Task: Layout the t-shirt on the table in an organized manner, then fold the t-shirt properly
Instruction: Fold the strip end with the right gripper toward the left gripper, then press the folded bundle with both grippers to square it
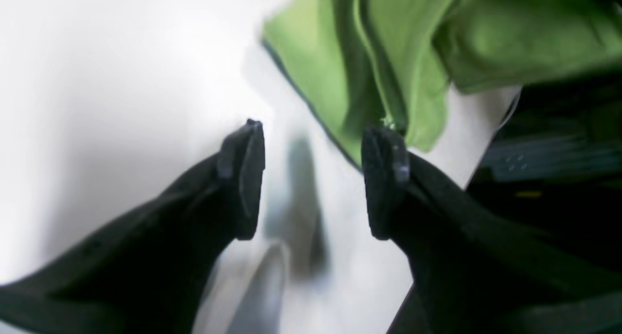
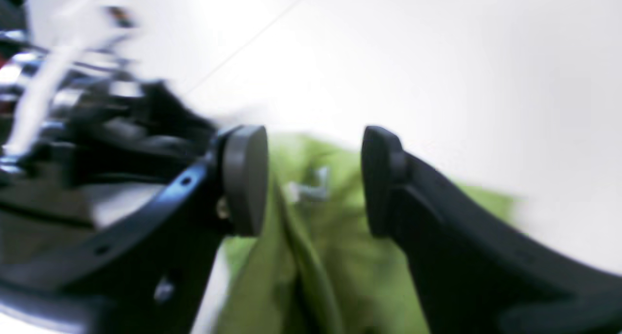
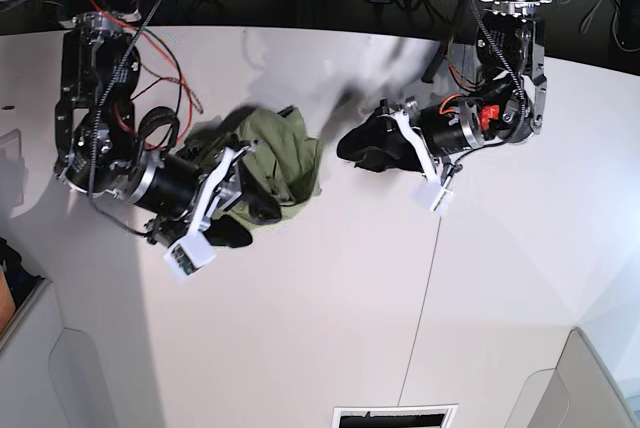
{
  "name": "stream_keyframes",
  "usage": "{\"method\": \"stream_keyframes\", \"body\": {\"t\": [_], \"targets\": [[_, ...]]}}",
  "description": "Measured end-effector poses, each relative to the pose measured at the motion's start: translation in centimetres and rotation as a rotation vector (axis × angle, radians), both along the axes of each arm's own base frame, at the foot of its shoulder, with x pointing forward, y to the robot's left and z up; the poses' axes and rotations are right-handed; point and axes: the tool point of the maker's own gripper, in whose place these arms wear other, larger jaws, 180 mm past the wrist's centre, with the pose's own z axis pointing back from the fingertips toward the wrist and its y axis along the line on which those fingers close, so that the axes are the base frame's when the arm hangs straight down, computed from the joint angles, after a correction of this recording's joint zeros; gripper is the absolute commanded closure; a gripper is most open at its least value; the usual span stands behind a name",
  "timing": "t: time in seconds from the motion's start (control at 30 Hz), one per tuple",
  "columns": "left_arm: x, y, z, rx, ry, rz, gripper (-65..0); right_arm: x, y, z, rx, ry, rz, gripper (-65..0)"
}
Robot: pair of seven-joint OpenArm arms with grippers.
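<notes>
White table (image 1: pixel 97 81) seen in left wrist view: left gripper (image 1: pixel 313 178) jaws wide, nothing held; shirt (image 1: pixel 388 57) bunched ahead of jaws, edge just past one fingertip.

Right wrist view, blurred: right gripper (image 2: pixel 315 181) jaws wide, empty; shirt (image 2: pixel 316 256) directly beyond and below the gap.

Base view: shirt (image 3: pixel 285 153) crumpled, no clear long axis; right gripper (image 3: pixel 240 213) at its edge, judged nearer; left gripper (image 3: pixel 365 148) just beside, apart.
</notes>
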Motion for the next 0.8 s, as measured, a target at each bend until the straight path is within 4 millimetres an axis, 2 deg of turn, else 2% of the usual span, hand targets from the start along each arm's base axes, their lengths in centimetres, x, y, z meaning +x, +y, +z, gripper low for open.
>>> {"method": "stream_keyframes", "body": {"t": [0.1, 0.23, 0.37, 0.47, 0.5, 0.53, 0.6, 0.73, 0.8], "targets": [[0.5, 1.6, 1.8, 0.040, -0.063, -0.010, -34.2, 1.3, -2.2, 1.0, -0.024, -0.033, -0.045, -30.8], [0.8, 3.2, 2.6, 0.092, -0.099, -0.016, -34.2, 1.9, -3.3, 1.9, -0.027, -0.055, -0.062, -30.8], [1.0, 3.2, 2.7, 0.093, -0.105, -0.014, -34.2, 2.0, -3.5, 1.8, -0.032, -0.059, -0.071, -30.8], [1.1, 3.0, 3.3, 0.081, -0.120, -0.017, -34.2, 2.9, -4.6, 1.6, -0.086, -0.096, -0.122, -29.6], [1.1, 2.8, 3.8, 0.077, -0.135, -0.019, -34.2, 3.3, -5.1, 1.4, -0.101, -0.107, -0.142, -25.8], [1.3, 2.7, 4.3, 0.076, -0.154, -0.021, -34.2, 3.6, -5.3, 1.1, -0.103, -0.109, -0.157, -19.3], [1.8, 2.6, 5.4, 0.080, -0.189, -0.027, -33.3, 4.2, -5.8, 0.5, -0.098, -0.114, -0.186, 0.0], [3.1, 1.6, 8.7, 0.032, -0.280, -0.041, -17.2, 4.6, -6.7, -2.1, -0.087, -0.055, -0.221, 0.0], [3.2, 0.6, 10.0, -0.002, -0.316, -0.054, -14.7, 4.6, -7.0, -3.5, -0.079, -0.019, -0.232, 0.0]]}}
